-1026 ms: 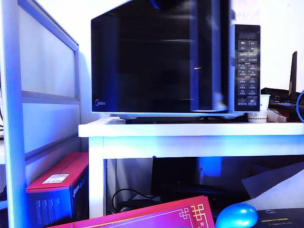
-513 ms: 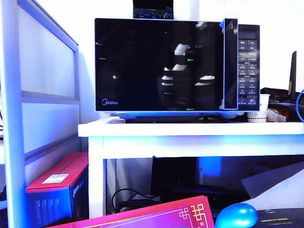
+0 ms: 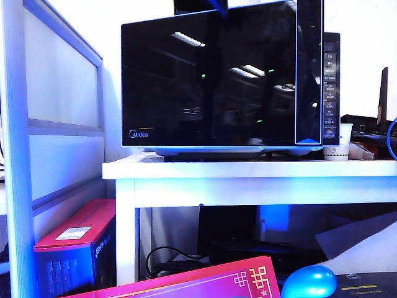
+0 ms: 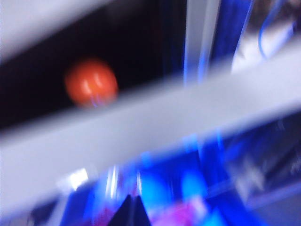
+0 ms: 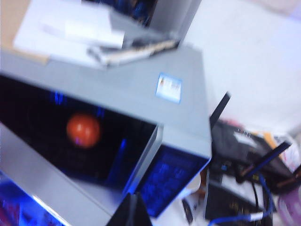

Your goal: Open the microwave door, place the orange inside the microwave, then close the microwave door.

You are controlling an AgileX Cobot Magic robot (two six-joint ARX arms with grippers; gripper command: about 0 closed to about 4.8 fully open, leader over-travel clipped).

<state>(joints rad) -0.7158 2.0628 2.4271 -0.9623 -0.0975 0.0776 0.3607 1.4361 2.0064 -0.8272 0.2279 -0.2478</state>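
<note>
Black glossy microwave door swung ajar on the microwave, orange inside the cavity — at eleven o'clock from both closed, empty grippers, left gripper, right gripper.

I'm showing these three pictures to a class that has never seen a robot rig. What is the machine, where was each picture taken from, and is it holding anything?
The machine is a robot with two arms, each ending in a two-finger gripper. The wide picture comes from a camera off the arms. It faces the microwave on a white table, and the microwave door stands ajar. The other two pictures come from a camera on each wrist. Both are blurred, but both show the orange lying inside the microwave. The left gripper and the right gripper appear only as dark tips. Both are shut and hold nothing.
</note>
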